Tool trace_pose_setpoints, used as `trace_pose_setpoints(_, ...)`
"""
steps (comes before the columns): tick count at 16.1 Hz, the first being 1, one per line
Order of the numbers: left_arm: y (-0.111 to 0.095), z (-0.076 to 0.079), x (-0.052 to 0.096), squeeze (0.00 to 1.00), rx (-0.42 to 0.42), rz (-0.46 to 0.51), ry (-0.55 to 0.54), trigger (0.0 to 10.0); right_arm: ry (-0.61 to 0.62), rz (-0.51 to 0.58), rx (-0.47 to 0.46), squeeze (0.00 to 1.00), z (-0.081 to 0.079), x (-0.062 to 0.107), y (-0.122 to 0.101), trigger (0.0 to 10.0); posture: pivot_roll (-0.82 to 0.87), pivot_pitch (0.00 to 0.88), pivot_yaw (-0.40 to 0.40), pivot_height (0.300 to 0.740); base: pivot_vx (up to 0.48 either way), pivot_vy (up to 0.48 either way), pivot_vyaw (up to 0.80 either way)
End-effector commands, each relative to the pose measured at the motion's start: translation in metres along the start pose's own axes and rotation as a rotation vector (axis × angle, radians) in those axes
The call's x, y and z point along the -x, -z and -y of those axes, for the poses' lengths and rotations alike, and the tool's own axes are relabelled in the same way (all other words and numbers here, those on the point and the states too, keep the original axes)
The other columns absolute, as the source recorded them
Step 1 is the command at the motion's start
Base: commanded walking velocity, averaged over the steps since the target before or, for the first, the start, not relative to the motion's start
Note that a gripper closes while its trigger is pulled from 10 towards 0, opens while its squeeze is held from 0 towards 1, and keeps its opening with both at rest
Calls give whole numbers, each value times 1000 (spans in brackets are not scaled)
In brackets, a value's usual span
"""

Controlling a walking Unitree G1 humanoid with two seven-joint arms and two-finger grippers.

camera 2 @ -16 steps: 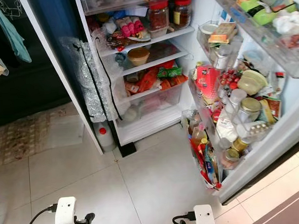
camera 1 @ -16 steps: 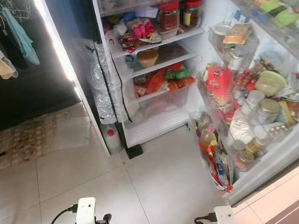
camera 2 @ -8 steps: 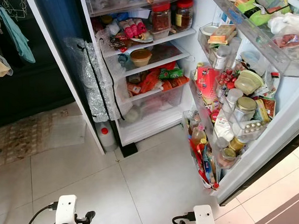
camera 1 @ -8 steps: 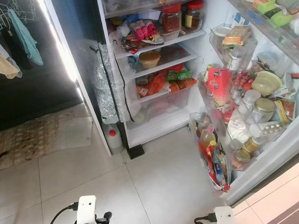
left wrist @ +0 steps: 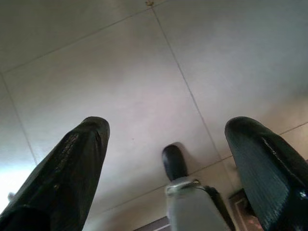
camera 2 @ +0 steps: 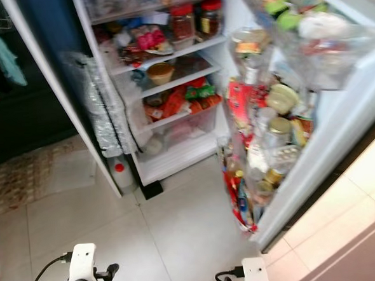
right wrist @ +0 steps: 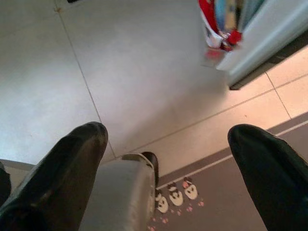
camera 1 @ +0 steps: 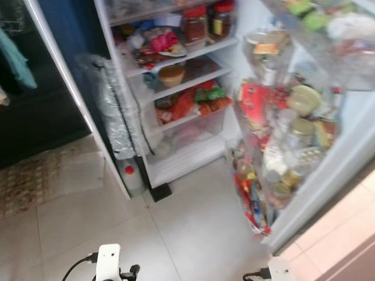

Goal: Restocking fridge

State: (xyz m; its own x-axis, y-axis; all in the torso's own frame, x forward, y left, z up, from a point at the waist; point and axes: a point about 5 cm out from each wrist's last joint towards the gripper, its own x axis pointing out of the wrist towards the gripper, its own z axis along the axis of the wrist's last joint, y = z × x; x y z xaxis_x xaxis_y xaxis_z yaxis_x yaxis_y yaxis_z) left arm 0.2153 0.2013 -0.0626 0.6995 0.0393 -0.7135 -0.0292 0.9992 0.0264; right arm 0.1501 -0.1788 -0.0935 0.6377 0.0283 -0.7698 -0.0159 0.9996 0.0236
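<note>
The fridge (camera 1: 183, 155) stands open before me, its shelves crowded with food. Two red-lidded jars (camera 1: 195, 24) sit on an upper shelf, with a tan bowl (camera 1: 171, 74) one shelf below. The open door (camera 1: 351, 159) on the right is packed with jars, bottles and packets. Both arms hang low over the tiled floor. My left gripper (left wrist: 167, 127) is open with nothing between its fingers. My right gripper (right wrist: 168, 131) is open too and holds nothing. The left wrist (camera 1: 108, 273) shows at the bottom of the head views.
A white jug with a red cap (camera 1: 131, 179) stands on the floor at the fridge's left foot, below a foil-wrapped bundle (camera 1: 112, 113). A patterned mat (camera 1: 31, 182) lies at left under hanging clothes (camera 1: 7, 53). A brown rug (right wrist: 175, 195) lies below my right gripper.
The whole picture has shifted and blurred, so the camera has moved; the fridge now sits further left in view. Both arms hang as before.
</note>
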Motion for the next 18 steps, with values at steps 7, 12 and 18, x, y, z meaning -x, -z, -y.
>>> trace_pose_setpoints(7, 8, -4, 2, 0, -15, -28, -13, 10000, 3, -11, -8, 0, 0, 0, 2, 10000, -186, 65, 8, 740, 0, -221, 0)
trace_pose_setpoints(12, 8, -5, 2, 0, -11, -33, -16, 10000, 16, 16, -5, 0, 2, -1, -3, 10000, -188, 59, 10, 740, 0, 0, 0)
trace_pose_setpoints(18, 7, -5, 2, 0, -14, -28, -13, 10000, 219, 169, 38, 0, 37, -1, -39, 10000, -195, 38, 12, 740, 0, 0, 0)
